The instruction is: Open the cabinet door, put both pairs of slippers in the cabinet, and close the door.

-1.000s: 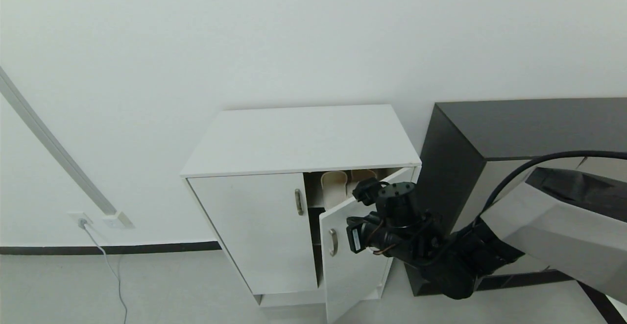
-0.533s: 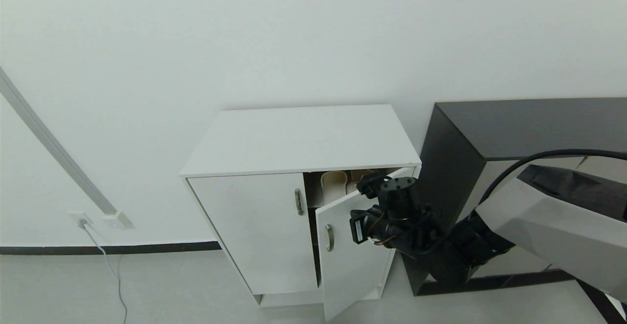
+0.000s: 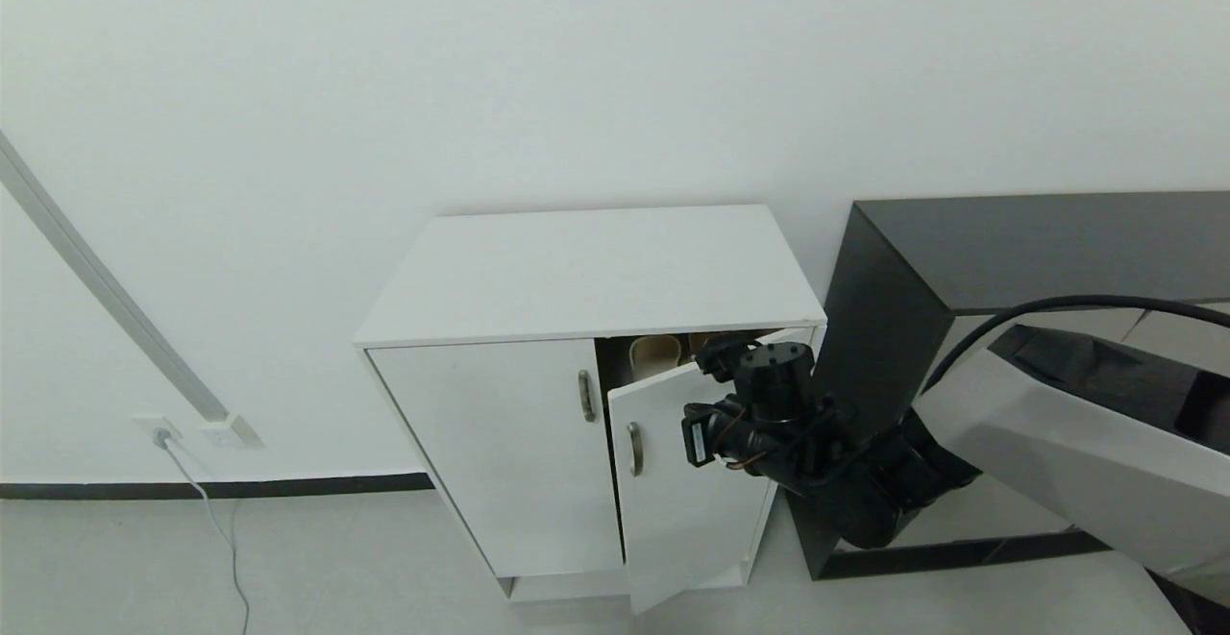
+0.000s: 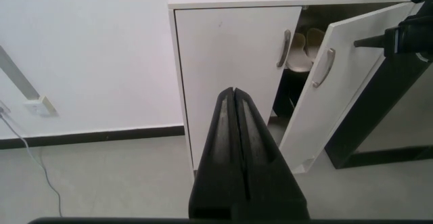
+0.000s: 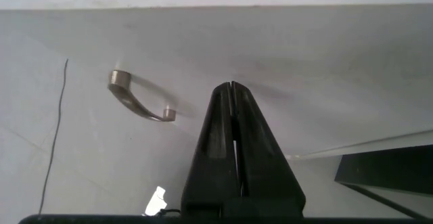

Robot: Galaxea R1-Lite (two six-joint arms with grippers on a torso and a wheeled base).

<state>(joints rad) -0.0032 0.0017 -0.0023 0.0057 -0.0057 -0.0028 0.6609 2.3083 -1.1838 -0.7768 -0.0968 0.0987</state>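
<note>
The white cabinet (image 3: 596, 270) stands against the wall with its left door (image 3: 500, 452) closed and its right door (image 3: 687, 481) ajar. My right gripper (image 3: 716, 358) is shut, and its tips (image 5: 232, 86) rest against the outer face of the right door beside the metal handle (image 5: 142, 102). Beige slippers (image 3: 655, 354) show through the gap on the upper shelf, and the same slippers (image 4: 304, 45) appear in the left wrist view. My left gripper (image 4: 233, 92) is shut on nothing, well back from the cabinet front and above the floor.
A dark cabinet (image 3: 961, 260) stands right next to the white one. A wall socket (image 3: 159, 431) with a hanging cable (image 3: 226, 539) and slanted grey trunking (image 3: 96, 280) lie to the left. Bare grey floor (image 3: 288, 568) stretches in front.
The right door has swung further toward closed, its handle edge moving left. My right gripper has followed it in toward the cabinet.
</note>
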